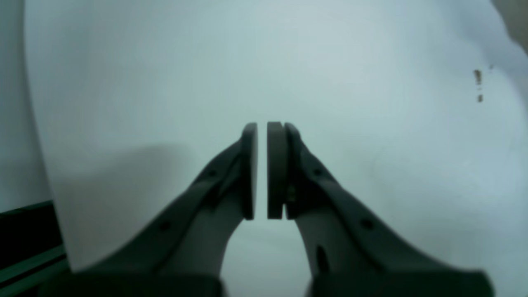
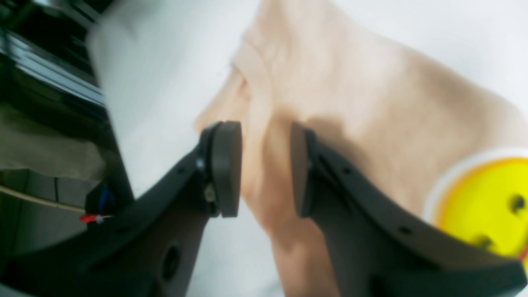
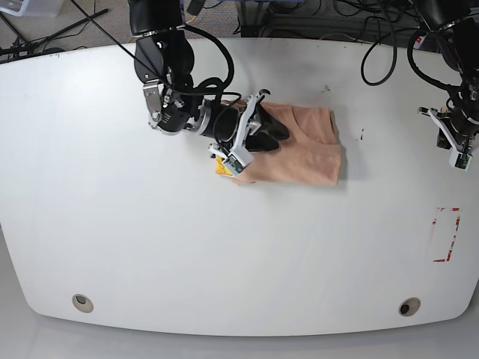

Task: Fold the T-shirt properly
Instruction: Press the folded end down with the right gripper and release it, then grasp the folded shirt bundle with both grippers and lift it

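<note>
The peach T-shirt lies folded into a compact rectangle on the white table, right of my right arm. Up close, the T-shirt shows a raised fold running between my right gripper's pads, which stand partly apart on either side of it. Its yellow print sits at the lower right, under the wrist; from above the yellow print peeks out at the shirt's left end. My right gripper rests over the shirt's left half. My left gripper is shut and empty above bare table, far right of the shirt.
A red tape outline marks the table's right side. Small dark specks dot the surface near the left gripper. The table's edge runs down the left of the left wrist view. Cables hang behind the table's back edge.
</note>
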`<state>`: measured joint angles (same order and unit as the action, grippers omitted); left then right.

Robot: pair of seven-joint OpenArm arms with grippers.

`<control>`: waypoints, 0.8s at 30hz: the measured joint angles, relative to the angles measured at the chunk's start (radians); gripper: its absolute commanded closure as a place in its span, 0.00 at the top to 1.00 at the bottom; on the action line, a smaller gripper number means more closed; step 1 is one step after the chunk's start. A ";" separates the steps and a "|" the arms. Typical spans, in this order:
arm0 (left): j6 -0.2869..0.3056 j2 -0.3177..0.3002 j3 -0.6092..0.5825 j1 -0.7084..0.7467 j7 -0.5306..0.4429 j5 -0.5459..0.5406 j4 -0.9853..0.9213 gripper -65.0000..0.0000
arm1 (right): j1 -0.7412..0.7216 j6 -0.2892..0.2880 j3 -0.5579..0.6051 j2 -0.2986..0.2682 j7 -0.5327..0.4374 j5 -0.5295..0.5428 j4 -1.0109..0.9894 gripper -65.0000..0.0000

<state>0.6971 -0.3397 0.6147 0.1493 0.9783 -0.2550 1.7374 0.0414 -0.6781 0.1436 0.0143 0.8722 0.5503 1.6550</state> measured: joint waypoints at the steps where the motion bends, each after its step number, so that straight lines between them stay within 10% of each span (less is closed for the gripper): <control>1: 0.000 -0.004 0.005 0.003 0.000 -0.001 0.001 0.04 | -0.014 -0.003 0.002 0.015 -0.005 -0.032 -0.027 0.28; 10: 0.000 0.026 -0.011 0.002 0.000 0.002 0.044 0.04 | -0.093 -0.002 0.001 0.034 -0.109 -0.182 -0.243 0.28; 24: 0.000 0.209 -0.362 -0.033 0.002 0.010 0.160 0.04 | -0.127 0.079 -0.119 -0.101 0.016 0.010 -0.056 0.28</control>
<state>0.6975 -0.1310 0.2523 0.1165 0.9798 -0.2447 1.8973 -0.0856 -0.5987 0.0250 -0.0868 0.8886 0.5606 1.5993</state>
